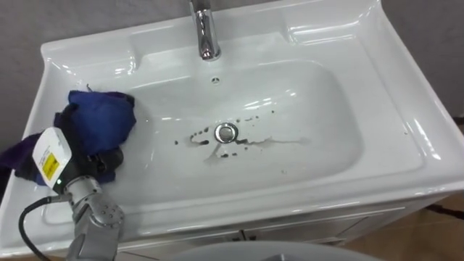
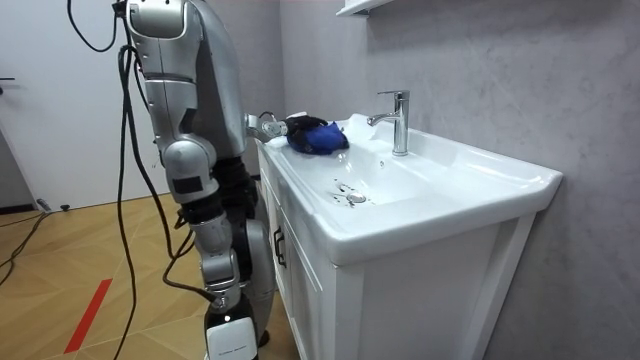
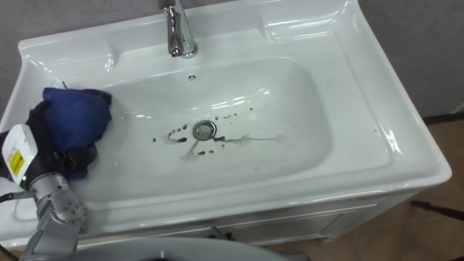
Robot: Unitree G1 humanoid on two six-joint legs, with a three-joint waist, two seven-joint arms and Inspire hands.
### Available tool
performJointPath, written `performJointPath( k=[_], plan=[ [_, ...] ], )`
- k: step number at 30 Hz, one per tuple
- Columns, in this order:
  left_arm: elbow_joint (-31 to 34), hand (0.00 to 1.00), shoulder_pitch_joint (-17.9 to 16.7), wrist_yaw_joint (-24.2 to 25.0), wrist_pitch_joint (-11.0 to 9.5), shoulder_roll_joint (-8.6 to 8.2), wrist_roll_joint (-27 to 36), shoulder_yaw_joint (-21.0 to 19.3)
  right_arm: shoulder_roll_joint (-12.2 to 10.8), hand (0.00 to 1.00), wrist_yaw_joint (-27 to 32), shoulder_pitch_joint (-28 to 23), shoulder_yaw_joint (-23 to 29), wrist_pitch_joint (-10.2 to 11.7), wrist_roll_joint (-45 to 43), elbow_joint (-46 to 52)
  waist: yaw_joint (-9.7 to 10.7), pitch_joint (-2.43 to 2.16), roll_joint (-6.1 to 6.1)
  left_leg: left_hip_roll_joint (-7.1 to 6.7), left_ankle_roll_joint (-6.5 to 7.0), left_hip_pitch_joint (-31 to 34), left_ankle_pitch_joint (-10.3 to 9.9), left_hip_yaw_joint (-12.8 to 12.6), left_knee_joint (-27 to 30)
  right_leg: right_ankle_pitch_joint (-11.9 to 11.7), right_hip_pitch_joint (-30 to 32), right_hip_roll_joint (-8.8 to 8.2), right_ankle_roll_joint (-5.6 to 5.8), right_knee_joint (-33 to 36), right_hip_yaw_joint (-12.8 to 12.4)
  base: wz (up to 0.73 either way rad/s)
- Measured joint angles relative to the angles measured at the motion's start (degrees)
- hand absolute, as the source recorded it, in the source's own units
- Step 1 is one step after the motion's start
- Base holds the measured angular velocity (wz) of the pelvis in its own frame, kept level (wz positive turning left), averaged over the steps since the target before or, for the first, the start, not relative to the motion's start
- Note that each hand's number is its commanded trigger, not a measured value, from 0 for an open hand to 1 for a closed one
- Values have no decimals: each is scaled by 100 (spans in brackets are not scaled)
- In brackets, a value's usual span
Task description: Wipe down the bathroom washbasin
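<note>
On the left rim of the basin (image 1: pixel 330 101), the left hand (image 1: pixel 106 161) sits buried in the blue cloth (image 1: pixel 101 119); its grasp I cannot tell. Best press flat and sweep right across the dark specks (image 1: pixel 250 139) around the drain (image 1: pixel 226 132).

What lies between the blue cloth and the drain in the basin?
Bare white basin surface runs from the blue cloth until dark dirt specks beside the drain, in the left eye view.

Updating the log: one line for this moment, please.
left hand: closing on cloth | cloth: over left rim of basin | specks: around drain, not yet wiped
</note>
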State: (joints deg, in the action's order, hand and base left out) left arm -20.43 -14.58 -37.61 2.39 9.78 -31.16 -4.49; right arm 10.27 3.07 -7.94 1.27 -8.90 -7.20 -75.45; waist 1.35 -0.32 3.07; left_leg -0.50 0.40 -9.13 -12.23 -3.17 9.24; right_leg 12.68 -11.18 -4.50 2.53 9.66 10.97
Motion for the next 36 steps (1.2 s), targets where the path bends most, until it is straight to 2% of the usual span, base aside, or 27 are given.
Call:
performJointPath(
  k=[9, 20, 28, 36],
  plan=[
    [-111, 100, 42, -276, 6, 29, -231, -145, 21, 0, -30, -9, -4, -127, -2, 44, -4, -43, -80, -1, 0, -6, 0, -31, -2, 1, 6, 0, 0, -4, -33, -1],
    [-199, 100, 72, -265, 37, 29, -232, -147, 51, 0, -63, -26, -4, -315, 8, 178, 43, -49, -53, 10, 0, -35, 0, -90, -51, 1, 17, 11, 0, 0, -87, -2],
    [-145, 100, 112, -276, 44, 16, -320, -140, 47, 0, -73, 4, -6, -245, -7, 206, 39, -51, -53, 14, -1, -46, 0, -82, -43, 0, 3, 14, -1, 1, -84, 0],
    [272, 100, 119, 50, 302, -27, -319, -138, 37, 0, -68, -4, -138, -220, 115, 148, 50, -37, -62, 14, -3, 1, -2, 7, -25, -3, 21, 15, -4, 0, -50, 2]
  ],
)
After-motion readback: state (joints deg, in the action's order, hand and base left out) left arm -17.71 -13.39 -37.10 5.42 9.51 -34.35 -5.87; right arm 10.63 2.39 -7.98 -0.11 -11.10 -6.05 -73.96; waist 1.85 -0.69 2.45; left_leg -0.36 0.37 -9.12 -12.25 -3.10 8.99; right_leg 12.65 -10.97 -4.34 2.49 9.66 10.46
